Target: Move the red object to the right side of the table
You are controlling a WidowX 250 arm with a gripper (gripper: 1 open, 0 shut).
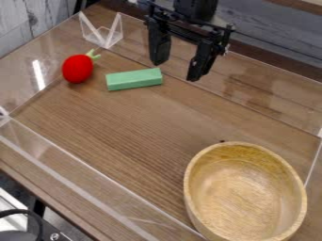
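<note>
Nearest the camera sits a round wooden bowl (247, 195), pale and hollow, in the lower right corner of the table (151, 118). Low clear walls (75, 174) edge that brown wood-grain table, and one of them runs just left of the bowl along the near side.

Well up and left of the bowl lies a flat green block (134, 80), slightly tilted. Further left of the bowl, beyond the block and apart from it, rests the red object (79, 68), a small round toy fruit with a green stem, near the table's left wall.

Far above the bowl, at the back of the table, hangs the black gripper (178, 62). It points down, its two fingers (201, 64) spread apart with nothing between them, just right of the block.
</note>
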